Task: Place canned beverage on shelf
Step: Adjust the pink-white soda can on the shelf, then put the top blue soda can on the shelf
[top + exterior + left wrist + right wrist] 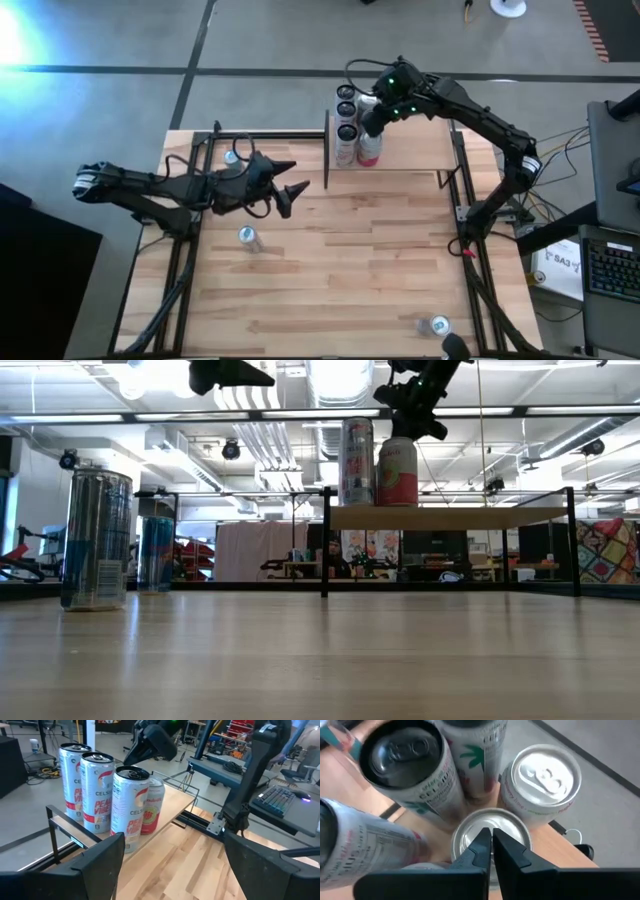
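Directly beneath my closed right jaws point(491, 842) stands a pink can point(490, 837), upright on the shelf point(420, 150); left jaws point(290, 185) open, farther off.

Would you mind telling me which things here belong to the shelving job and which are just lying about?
Job: shelf; pink can under the shut right gripper; three Celsius cans beside it; loose cans on the tabletop, probably next.
Lying about: keyboard; idle left gripper, open, over the tabletop.

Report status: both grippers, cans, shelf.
Right gripper shut, above short pink can on pale wood shelf. Left gripper open, idle mid-table. Three tall white cans crowd alongside.
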Controlling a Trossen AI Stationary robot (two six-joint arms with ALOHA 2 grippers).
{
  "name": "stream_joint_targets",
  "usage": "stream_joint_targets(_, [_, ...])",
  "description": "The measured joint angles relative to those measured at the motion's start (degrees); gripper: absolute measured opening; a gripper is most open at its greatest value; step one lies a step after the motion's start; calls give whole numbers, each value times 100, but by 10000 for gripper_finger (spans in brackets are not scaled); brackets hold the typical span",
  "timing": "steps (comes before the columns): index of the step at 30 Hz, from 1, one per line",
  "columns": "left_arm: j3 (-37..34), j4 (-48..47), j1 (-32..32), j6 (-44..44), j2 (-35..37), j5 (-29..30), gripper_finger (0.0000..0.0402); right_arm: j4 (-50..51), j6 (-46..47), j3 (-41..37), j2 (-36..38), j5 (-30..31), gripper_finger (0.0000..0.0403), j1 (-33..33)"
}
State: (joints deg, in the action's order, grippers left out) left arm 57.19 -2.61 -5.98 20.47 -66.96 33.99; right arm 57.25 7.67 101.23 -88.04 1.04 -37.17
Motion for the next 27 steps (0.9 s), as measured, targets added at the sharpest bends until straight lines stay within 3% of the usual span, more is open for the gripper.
stream_joint_targets(6, [0,-45,68,-2,205,-55,319,-56,339,269,118,46,9,2])
stream_joint_targets(11, [6,-588,229,90,1029,-124,312,-29,532,343,406,46,9,17])
stream_joint_targets(13, [15,-1147,241,243,1430,148,312,-19,622,301,634,56,9,85])
stream_joint_targets(19, [-181,-3354,56,1776,2162,1302,312,-226,1071,-171,1324,577,9,767])
stream_joint_targets(23, [-892,-3296,-35,2426,2340,1554,312,-764,1172,-484,1730,1272,9,1504])
stream_joint_targets(27, [-1528,-3285,80,3313,2386,1842,312,-1499,1138,-636,1967,1460,9,2074])
